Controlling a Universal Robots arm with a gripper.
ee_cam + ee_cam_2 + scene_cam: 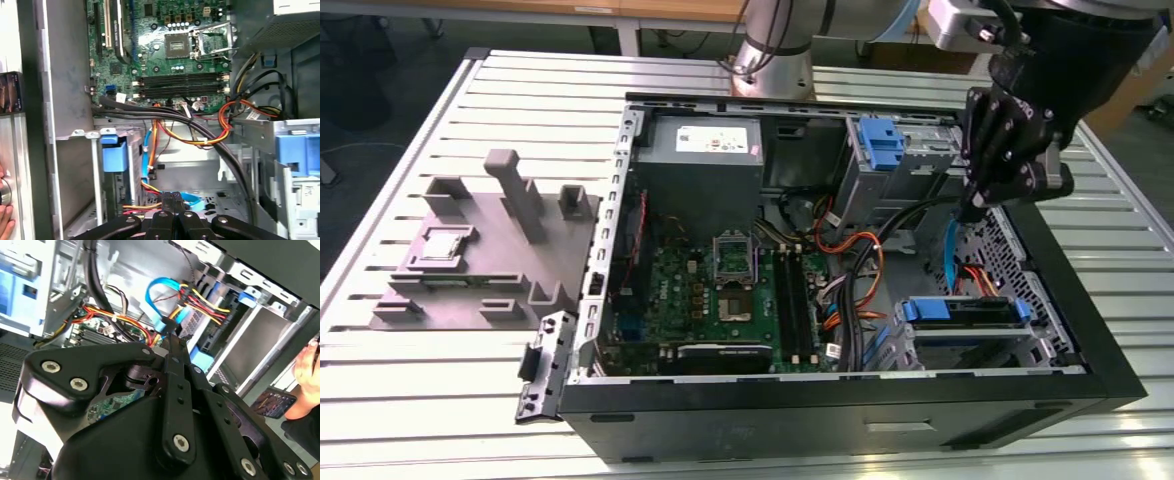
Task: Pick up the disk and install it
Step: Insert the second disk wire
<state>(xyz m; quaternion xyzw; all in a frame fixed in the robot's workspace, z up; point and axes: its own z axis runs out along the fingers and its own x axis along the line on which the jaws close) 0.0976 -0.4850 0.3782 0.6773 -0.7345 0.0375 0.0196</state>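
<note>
Disk (961, 312) seated (bay), gripper (970, 212) above, apart

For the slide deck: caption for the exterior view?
Gripper inside the open PC case, above the disk.

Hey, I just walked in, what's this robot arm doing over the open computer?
A single robot arm is working inside an open computer case lying on a slatted table. Its gripper hangs over the drive-bay side, at the exterior view's right, with the fingers closed together right by a blue cable. The disk, in its blue carrier, sits in a bay nearby, apart from the gripper.
</note>
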